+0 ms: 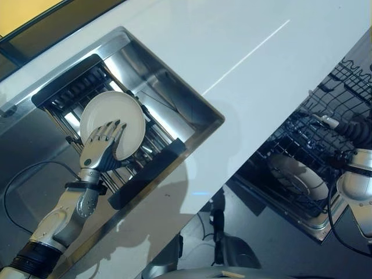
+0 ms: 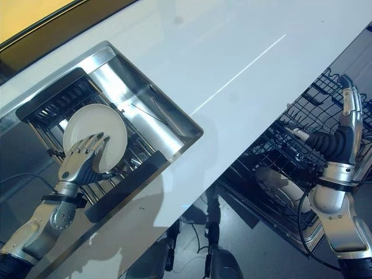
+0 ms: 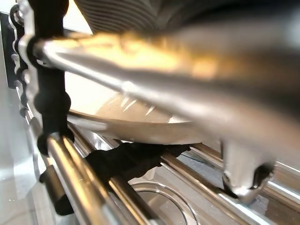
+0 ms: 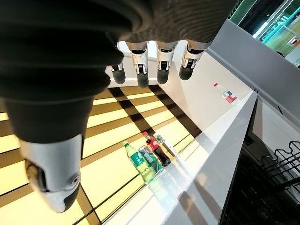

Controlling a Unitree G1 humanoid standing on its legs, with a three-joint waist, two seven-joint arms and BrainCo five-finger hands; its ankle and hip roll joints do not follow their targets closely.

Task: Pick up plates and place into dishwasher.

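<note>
A round white plate (image 1: 119,113) stands tilted in the wire drying rack (image 1: 70,99) inside the steel sink (image 1: 168,87). My left hand (image 1: 100,150) lies on the plate's lower edge, fingers straight over its face. In the left wrist view the plate's rim (image 3: 136,126) sits between the fingers and the thumb (image 3: 243,180). My right hand (image 2: 349,125) hovers open above the dishwasher's dark wire rack (image 2: 302,125), its fingers (image 4: 161,65) straight and holding nothing. Another white plate (image 1: 297,175) stands in the lower rack.
A white countertop (image 1: 256,64) runs between the sink and the open dishwasher. A black bar (image 1: 145,174) of the drying rack crosses the sink's near edge. Several bottles (image 4: 150,157) stand far off on a ledge in the right wrist view.
</note>
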